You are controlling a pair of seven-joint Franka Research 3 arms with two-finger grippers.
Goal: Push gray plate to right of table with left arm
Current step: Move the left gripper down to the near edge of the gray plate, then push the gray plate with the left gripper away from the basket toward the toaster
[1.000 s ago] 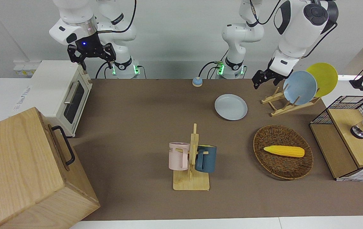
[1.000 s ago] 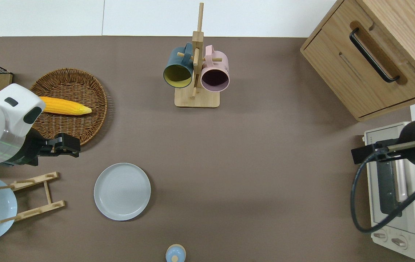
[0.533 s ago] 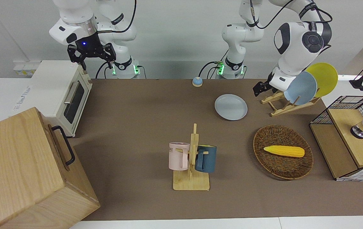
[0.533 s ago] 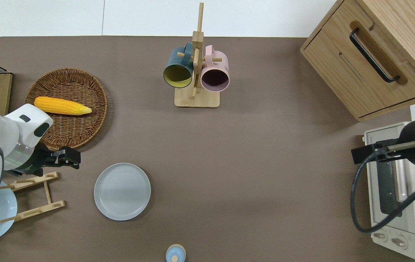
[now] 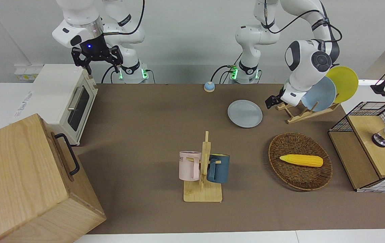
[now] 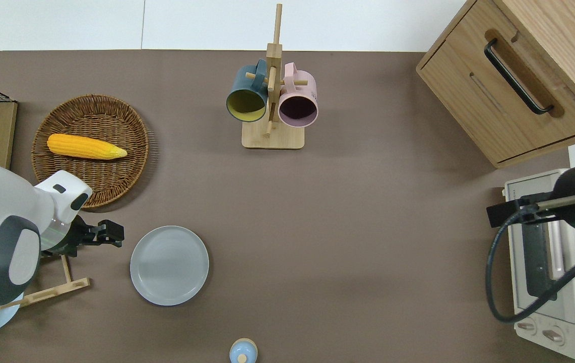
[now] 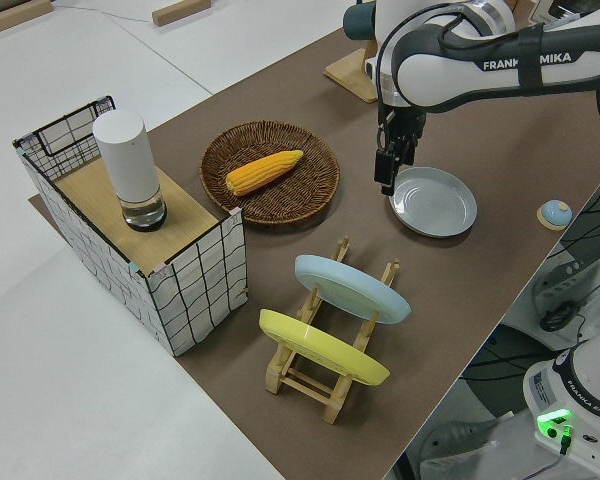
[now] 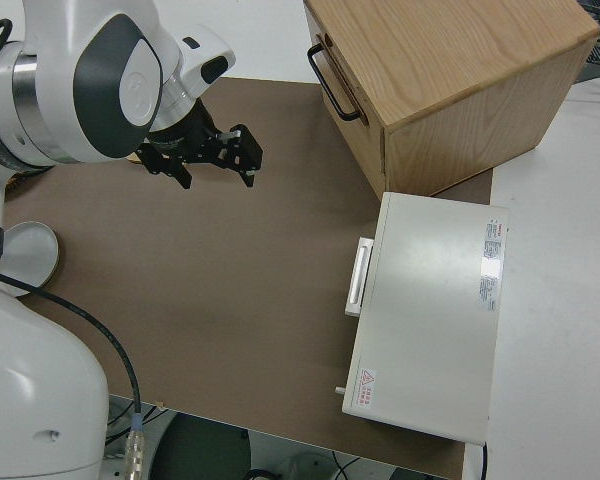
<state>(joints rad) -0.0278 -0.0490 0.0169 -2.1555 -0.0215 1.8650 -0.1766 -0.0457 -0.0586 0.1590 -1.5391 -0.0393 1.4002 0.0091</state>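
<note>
Overhead view is showing the table (image 6: 368, 227), its brown matting running past the frame at the left arm's end. At the right arm's end, the wooden drawer cabinet (image 6: 524, 75) is being cut off by the frame's top corner, and the white toaster oven (image 6: 544, 282) nearer the robots is partly hidden under the right arm's wrist and cable. The right arm is parked; its gripper (image 5: 96, 59) is showing 2 fingers spread apart in the front view.

At the opposite end, the wicker basket (image 6: 116, 171) is holding 1 corn cob (image 6: 85, 146), and the wire-sided box (image 7: 130, 250) is mostly out of the overhead frame. The wooden plate rack (image 6: 55, 290) is largely covered by the left arm's white body there; the left side view is showing it carrying the sky-blue plate (image 7: 350, 288) and the yellow plate (image 7: 320, 345).

Mid-table, farther from the robots, the mug stand (image 6: 272, 101) is carrying 2 mugs.

The gray plate (image 6: 169, 265) is lying flat on the matting, nearer the robots than the basket, between the rack and the table's middle. The left gripper (image 6: 111, 238) is hanging low just beside the plate's rim on the rack side, apparently not touching it; whether its fingers are apart or together I cannot tell.

A small blue bell (image 6: 242, 353) is being clipped by the overhead frame's bottom edge.
</note>
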